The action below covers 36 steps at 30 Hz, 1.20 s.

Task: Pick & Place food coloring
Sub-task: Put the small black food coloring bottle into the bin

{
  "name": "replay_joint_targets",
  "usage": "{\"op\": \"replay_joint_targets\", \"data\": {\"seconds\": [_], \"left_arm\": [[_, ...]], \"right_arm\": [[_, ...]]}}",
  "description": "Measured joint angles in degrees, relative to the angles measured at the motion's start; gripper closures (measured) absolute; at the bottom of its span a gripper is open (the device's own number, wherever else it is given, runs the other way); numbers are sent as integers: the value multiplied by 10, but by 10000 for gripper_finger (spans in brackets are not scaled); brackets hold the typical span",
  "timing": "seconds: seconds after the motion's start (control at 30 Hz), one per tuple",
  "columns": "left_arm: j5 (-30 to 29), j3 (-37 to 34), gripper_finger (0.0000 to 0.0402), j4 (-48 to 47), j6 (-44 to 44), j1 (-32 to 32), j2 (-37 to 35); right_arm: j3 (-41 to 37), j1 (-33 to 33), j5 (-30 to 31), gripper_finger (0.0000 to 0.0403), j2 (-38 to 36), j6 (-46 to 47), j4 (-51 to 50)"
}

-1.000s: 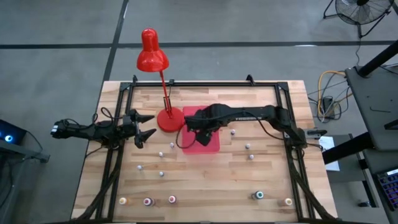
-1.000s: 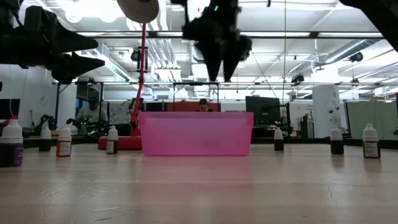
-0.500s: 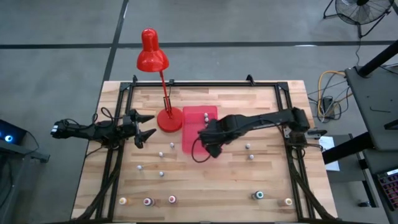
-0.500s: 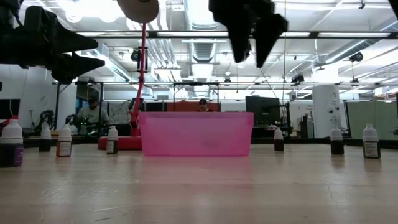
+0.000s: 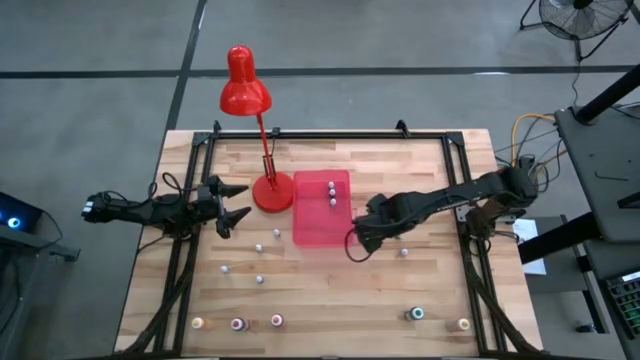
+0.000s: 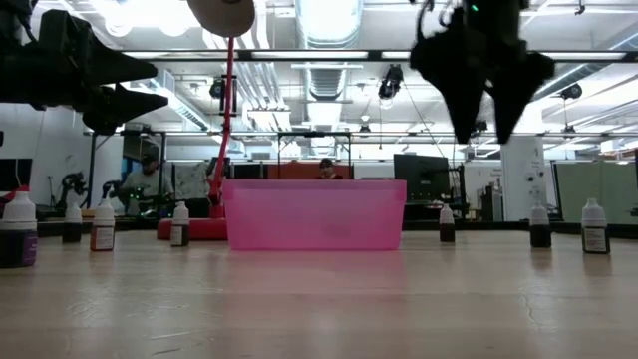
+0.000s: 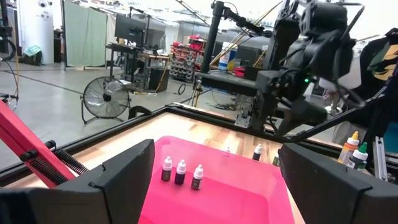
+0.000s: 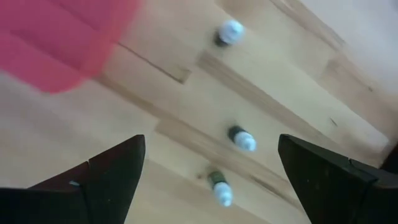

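The right gripper [image 5: 362, 236] is held above the table [image 5: 330, 290], just beside the right edge of the pink tray [image 5: 322, 222], with its fingers spread wide and nothing between them. Three small bottles of food coloring [image 8: 242, 139] are seen below it on the bare wood in the right wrist view, close to one another. The left gripper [image 5: 232, 202] waits near the left edge of the table, beside the base of the red lamp [image 5: 272, 192], also released and empty.

A risk can be judged from here. Because the three bottles stand so near to each other, a neighbour could be knocked over by an open finger if the descent is not centred on one cap. These bottles are light and narrow, so a tilted one could roll toward the table edge. The tray wall is also close, and it could be pushed if the arm swings low on the way back.

Inside the tray, three bottles [image 7: 181, 172] are standing upright in a short row near its far end; the rest of the tray floor is bare. Many other bottles are left on the table: some in front of the lamp, to the left of the tray, and several along the near edge [image 5: 237, 323].
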Motion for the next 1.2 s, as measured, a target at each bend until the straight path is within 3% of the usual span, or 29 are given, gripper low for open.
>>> {"op": "replay_joint_targets", "data": {"seconds": [0.33, 0.83, 1.0, 1.2], "left_arm": [[0, 0, 87, 0, 0, 0, 0], [0, 0, 87, 0, 0, 0, 0], [0, 0, 87, 0, 0, 0, 0], [0, 0, 87, 0, 0, 0, 0]], "right_arm": [[-155, -1, -30, 41, -45, 54, 131], [-262, -17, -40, 43, -47, 66, 227], [-264, -19, -41, 69, -47, 61, 229], [-264, -24, -41, 129, -47, 60, 231]]}}
